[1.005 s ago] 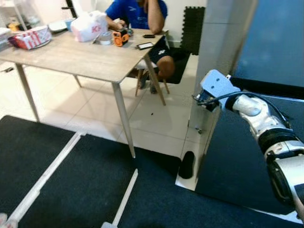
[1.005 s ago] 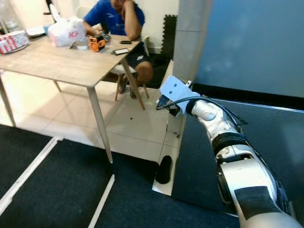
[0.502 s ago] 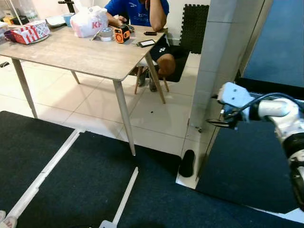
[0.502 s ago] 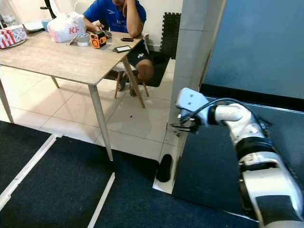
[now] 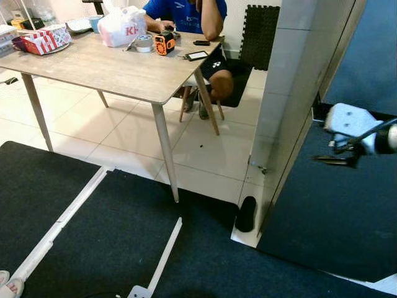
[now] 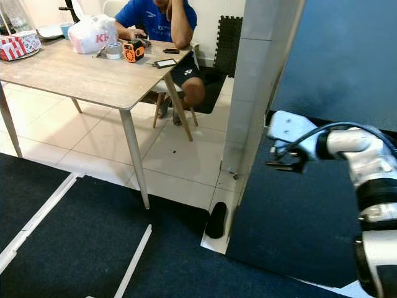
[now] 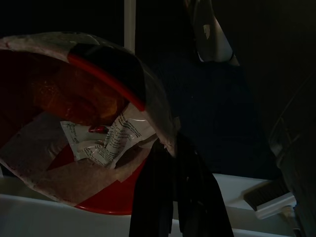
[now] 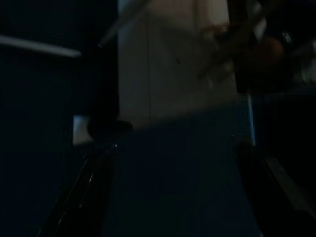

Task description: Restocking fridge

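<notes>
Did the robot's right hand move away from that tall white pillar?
Yes. The right gripper was at the white pillar edge a second ago; now it sits to the pillar's right, over the dark blue panel.

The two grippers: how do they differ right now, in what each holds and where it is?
The left gripper grips a red-lined bucket of food packets by its edge, in deep shade; the right gripper holds nothing.

The right gripper is raised in front of the dark blue fridge door, fingers spread wide; the left gripper's fingers are shut on the bucket and its surroundings are too dark to place.

Both have two long black fingers.
</notes>
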Controlling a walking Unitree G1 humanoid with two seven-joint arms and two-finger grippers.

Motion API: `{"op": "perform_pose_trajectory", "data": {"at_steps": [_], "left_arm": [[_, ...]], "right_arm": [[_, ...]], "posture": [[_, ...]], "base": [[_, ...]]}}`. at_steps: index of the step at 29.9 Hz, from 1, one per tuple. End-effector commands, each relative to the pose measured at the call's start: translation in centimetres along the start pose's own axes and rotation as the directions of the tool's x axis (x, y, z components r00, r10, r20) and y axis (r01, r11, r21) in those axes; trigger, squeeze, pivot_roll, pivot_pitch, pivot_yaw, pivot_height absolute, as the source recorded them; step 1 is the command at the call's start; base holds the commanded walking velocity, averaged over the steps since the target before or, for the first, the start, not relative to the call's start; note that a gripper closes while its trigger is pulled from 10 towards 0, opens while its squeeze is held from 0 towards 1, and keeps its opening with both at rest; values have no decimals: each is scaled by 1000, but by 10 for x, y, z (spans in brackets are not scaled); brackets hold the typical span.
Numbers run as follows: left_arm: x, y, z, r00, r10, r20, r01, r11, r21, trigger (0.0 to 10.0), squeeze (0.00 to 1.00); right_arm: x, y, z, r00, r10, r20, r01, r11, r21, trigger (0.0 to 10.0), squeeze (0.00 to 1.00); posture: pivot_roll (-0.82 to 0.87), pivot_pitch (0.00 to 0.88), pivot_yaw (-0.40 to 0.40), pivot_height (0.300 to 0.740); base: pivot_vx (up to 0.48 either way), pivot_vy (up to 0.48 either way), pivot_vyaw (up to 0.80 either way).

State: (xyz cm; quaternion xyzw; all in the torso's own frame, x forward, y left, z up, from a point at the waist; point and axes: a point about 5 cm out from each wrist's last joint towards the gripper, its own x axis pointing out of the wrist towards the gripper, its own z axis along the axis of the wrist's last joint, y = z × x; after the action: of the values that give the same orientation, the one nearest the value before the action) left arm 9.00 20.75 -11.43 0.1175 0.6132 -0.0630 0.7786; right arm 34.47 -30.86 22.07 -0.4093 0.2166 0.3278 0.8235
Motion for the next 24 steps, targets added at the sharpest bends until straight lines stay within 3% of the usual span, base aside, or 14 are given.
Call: {"op": "perform_pose_trajectory", "data": {"at_steps": [1,10,17,24], "left_arm": [[1,-5,8,999,-18,35,18,1000,-11,10000,0],[1,-3,8,999,-15,33,15,1000,-4,10000,0],[1,-3,9,999,-16,36,16,1000,-6,10000,0],[1,-4,7,999,-17,32,17,1000,-11,10000,0]], "right_arm": [[-7,-4,-6,998,-55,-36,55,998,11,10000,0],[-19,-15,-5,984,-166,-64,164,986,-32,10000,0],[-11,-19,12,973,-228,24,229,973,-35,10000,0],[2,-11,1,974,-195,-112,186,979,-86,10000,0]], "posture": [[-63,0,-5,740],[-65,0,-2,740],[-63,0,-3,740],[-62,0,-4,740]], "base": [[0,0,0],[0,0,0],[0,0,0],[0,0,0]]}}
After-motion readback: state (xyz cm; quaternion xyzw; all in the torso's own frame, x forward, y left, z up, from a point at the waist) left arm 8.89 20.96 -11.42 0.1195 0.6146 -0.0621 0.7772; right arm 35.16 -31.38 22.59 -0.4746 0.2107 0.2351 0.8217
